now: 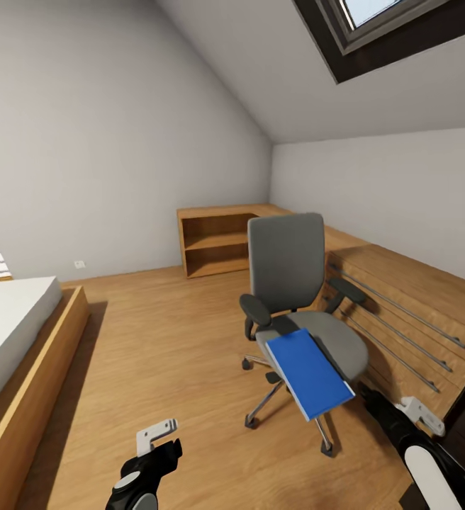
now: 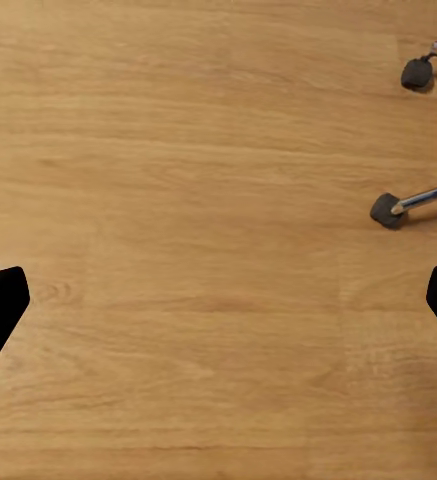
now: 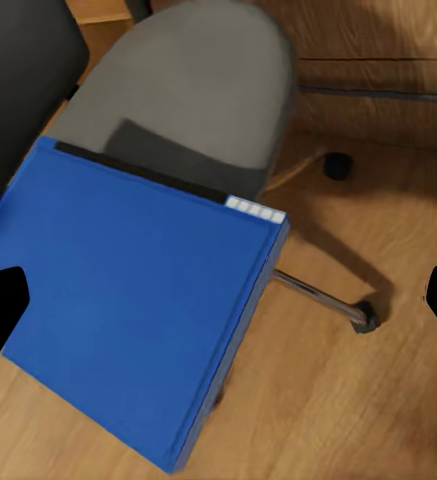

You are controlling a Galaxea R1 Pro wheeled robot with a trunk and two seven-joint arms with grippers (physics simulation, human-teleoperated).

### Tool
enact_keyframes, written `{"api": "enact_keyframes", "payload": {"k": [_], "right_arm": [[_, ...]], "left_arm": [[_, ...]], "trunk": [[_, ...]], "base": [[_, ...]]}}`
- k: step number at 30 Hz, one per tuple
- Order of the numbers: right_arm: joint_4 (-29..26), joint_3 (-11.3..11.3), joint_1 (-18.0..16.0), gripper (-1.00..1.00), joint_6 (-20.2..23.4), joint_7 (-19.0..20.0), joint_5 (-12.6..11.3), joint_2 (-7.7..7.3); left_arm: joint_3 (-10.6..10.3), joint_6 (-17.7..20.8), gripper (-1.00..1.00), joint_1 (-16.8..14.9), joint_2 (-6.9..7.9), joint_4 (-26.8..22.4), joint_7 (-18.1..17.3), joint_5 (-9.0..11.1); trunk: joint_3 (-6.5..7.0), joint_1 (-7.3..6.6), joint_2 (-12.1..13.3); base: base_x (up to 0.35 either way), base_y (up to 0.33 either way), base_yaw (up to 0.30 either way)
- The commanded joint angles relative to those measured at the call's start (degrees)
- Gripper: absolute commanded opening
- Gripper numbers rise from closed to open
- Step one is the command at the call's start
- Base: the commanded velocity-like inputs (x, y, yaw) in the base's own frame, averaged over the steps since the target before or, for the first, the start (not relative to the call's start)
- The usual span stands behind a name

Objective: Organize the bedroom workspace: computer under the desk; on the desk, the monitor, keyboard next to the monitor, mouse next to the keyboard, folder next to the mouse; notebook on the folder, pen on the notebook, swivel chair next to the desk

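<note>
1. Folder [image 1: 308,373], bright blue and flat, lies on the grey seat of the swivel chair [image 1: 287,263], its near end jutting out past the seat's front edge over the wood floor [image 1: 161,340].
2. Seen from the right wrist, the folder [image 3: 138,300] sits below the right gripper [image 3: 218,300], whose two dark fingertips are spread wide apart with nothing between them.
3. The left gripper [image 2: 218,300] hangs over bare floor, fingers likewise spread and holding nothing; two chair casters [image 2: 386,210] lie near it.
4. The chair stands just beside a low light-wood cabinet [image 1: 402,304] along the sloped wall.
5. A bed [image 1: 13,333] in a wooden frame sits at the left.
</note>
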Motion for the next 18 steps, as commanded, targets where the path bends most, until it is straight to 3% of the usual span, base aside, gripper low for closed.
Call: {"api": "enact_keyframes", "payload": {"k": [1, 2, 6, 7, 8, 18], "right_arm": [[0.27, -0.36, -0.04, 1.00, 0.24, -0.28, -0.32, -0.01], [1.62, -2.84, -0.04, 1.00, 0.27, -0.13, -0.39, -0.01], [2.11, -4.77, -0.04, 1.00, 0.31, 0.56, -1.58, -0.01], [2.09, -5.10, -0.04, 1.00, 0.48, 0.60, -5.91, -0.22], [2.09, -5.36, -0.04, 1.00, 0.53, 0.60, -6.73, -0.27], [2.20, -6.16, -0.04, 1.00, 0.30, 0.58, -8.12, -0.28]], "left_arm": [[-0.14, 0.20, 1.00, -0.06, 0.04, -0.12, 0.43, 0.24], [-0.18, 0.20, 1.00, -0.06, 0.03, -0.15, 0.46, 0.23], [-0.24, 0.21, 1.00, -0.06, 0.02, -0.01, 0.46, 0.23], [-0.25, 0.21, 1.00, -0.06, 0.02, 0.00, 0.46, 0.23], [-0.25, 0.21, 1.00, -0.06, 0.02, 0.00, 0.46, 0.23], [-0.24, 0.19, 1.00, -0.06, 0.02, -0.02, 0.46, 0.23]], "trunk": [[-0.24, 0.22, -0.45], [-0.42, 0.44, -0.85], [-1.14, 1.32, -2.45], [-1.32, 1.54, -2.85], [-1.50, 1.76, -3.25], [-3.30, 3.95, -7.26]], "base": [[0.000, 0.001, 0.000], [0.000, 0.000, 0.000], [0.000, 0.000, 0.000], [0.000, 0.000, 0.000], [0.000, 0.000, 0.000], [0.000, 0.000, 0.000]]}}
